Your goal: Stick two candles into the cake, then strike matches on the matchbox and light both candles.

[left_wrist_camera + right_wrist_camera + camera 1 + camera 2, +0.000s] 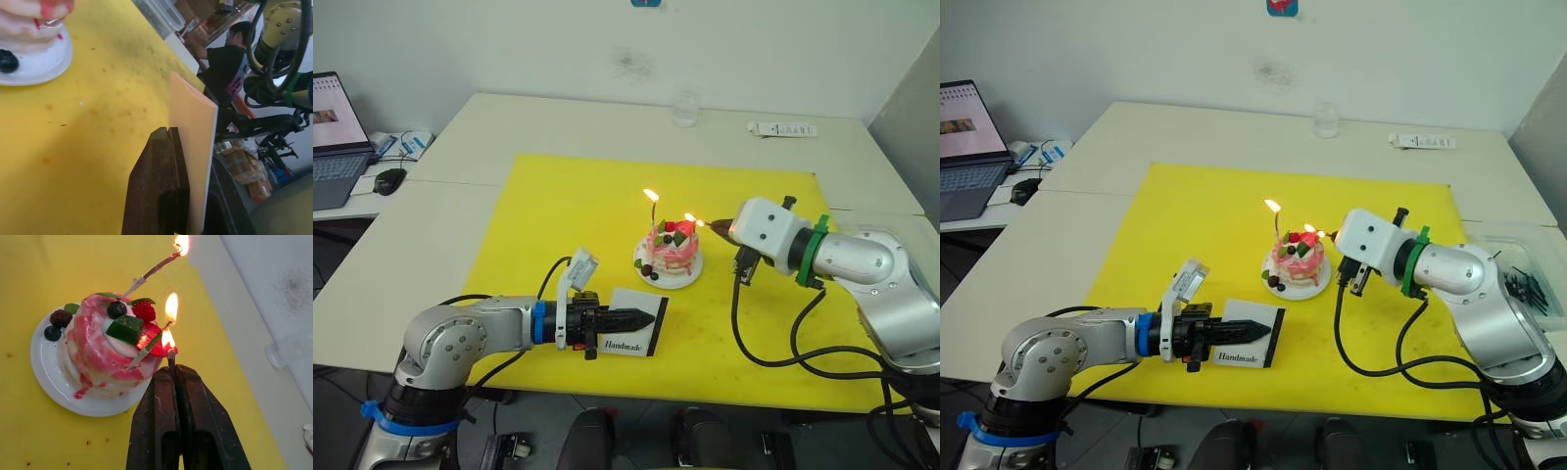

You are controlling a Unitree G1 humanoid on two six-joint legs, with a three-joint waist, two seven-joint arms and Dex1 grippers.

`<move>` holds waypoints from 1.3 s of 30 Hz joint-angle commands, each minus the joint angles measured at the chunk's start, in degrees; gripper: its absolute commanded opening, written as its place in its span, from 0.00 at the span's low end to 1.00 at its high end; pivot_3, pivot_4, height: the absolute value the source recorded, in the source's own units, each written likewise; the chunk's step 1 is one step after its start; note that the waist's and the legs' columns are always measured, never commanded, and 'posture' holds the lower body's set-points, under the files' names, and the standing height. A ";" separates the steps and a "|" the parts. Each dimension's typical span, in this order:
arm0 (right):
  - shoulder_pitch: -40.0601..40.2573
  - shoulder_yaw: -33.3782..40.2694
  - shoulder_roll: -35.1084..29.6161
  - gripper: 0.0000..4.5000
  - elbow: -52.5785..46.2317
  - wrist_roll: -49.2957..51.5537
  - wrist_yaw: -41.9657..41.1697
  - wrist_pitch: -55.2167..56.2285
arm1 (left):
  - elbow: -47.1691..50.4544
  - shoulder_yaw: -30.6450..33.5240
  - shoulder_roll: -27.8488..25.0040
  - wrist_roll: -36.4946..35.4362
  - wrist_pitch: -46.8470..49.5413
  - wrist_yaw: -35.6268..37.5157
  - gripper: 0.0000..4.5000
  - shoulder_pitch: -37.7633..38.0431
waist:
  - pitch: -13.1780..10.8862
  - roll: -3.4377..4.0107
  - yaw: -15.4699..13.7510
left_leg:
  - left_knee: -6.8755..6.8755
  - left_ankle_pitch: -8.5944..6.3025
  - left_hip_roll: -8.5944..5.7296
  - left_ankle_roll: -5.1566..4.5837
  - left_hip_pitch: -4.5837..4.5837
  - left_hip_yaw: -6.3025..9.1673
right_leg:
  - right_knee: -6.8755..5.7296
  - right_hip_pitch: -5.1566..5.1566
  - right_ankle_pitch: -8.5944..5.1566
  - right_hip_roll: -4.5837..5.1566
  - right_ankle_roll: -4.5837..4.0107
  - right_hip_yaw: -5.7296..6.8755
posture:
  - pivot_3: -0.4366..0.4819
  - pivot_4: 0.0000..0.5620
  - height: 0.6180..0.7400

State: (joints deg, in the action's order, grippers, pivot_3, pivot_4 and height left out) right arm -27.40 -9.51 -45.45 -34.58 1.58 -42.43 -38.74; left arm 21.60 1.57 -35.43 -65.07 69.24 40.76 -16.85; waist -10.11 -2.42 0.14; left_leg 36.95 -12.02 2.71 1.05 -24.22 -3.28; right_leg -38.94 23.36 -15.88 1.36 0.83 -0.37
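Cake [34, 22] cut off by frame edge in left wrist view, only base + plate [36, 66] showing. Matchbox [636, 333] part hidden behind left fingers [636, 318]. Laptop [335, 137] cropped at edge. Match [171, 360] shaft mostly hidden between right fingers [161, 401].

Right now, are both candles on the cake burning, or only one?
Both are lit. The taller candle carries a flame at its tip, and the shorter candle burns beside the lit match in the right gripper.
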 commanded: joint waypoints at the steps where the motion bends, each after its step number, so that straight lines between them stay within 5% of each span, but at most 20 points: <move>1: 3.05 6.20 -2.29 0.01 -4.65 0.90 0.16 -2.32 | 1.06 0.15 0.41 -2.75 0.89 0.99 0.00 -1.56 | 0.00 0.00 -0.14 | 0.00 0.00 0.00 0.00 -0.01 0.02 | 0.00 -0.01 0.00 0.00 0.00 0.02 | 0.48 0.27 0.89; 11: 18.91 30.64 0.18 0.01 1.13 0.10 8.91 -12.41 | 0.25 -4.72 5.05 -1.05 -0.13 0.52 0.00 -3.20 | 0.01 0.00 -0.14 | 0.06 0.00 -0.06 0.00 0.00 -0.01 | 0.01 -0.08 0.03 0.00 0.07 0.00 | 0.48 0.27 0.89; 17: 19.11 40.27 3.58 0.01 13.69 0.36 15.66 -13.34 | 0.04 -6.82 8.81 -0.02 -0.79 -0.83 0.00 -2.72 | 0.04 0.05 0.09 | 0.04 0.01 -0.07 -0.01 0.11 -0.10 | -0.03 -0.08 0.06 -0.11 0.11 -0.15 | 0.48 0.27 0.89; 24: 15.17 43.23 4.46 0.01 24.06 2.05 20.74 -15.05 | -0.18 -7.68 11.88 0.84 -1.17 -2.43 0.00 -2.47 | 0.11 0.19 0.31 | 0.03 0.00 -0.09 -0.01 0.15 -0.15 | -0.03 -0.08 0.08 -0.18 0.15 -0.31 | 0.48 0.27 0.89; 27: 13.89 44.29 5.51 0.16 26.34 2.84 23.02 -15.26 | -0.28 -7.82 12.60 1.20 -1.41 -3.21 0.00 -2.53 | 0.12 0.21 0.30 | 0.02 0.01 -0.08 -0.01 0.16 -0.13 | -0.04 -0.08 0.09 -0.20 0.15 -0.29 | 0.48 0.27 0.89; 37: 14.90 46.87 5.65 0.97 22.03 5.64 24.92 -12.14 | -0.40 -7.27 13.85 2.26 -0.74 -8.30 0.00 -2.84 | 0.15 0.26 0.29 | 0.03 0.00 -0.10 -0.01 0.16 -0.17 | -0.03 -0.08 0.10 -0.20 0.19 -0.36 | 0.48 0.27 0.89; 39: 16.63 48.00 4.91 0.99 17.78 6.69 23.22 -11.76 | -0.72 -7.07 14.19 2.49 -0.64 -9.71 0.00 -3.24 | 0.15 0.30 0.23 | 0.02 0.00 -0.10 -0.01 0.15 -0.17 | -0.03 -0.08 0.10 -0.20 0.20 -0.35 | 0.48 0.27 0.89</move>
State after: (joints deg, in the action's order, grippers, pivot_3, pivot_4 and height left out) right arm -11.22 35.53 -38.50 -11.50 7.04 -18.10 -52.11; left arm 20.23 -6.35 -21.97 -62.56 68.60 31.99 -19.33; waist -9.95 -2.12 0.36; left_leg 36.97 -12.02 2.62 1.04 -24.07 -3.45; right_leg -38.97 23.28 -15.78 1.16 1.03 -0.72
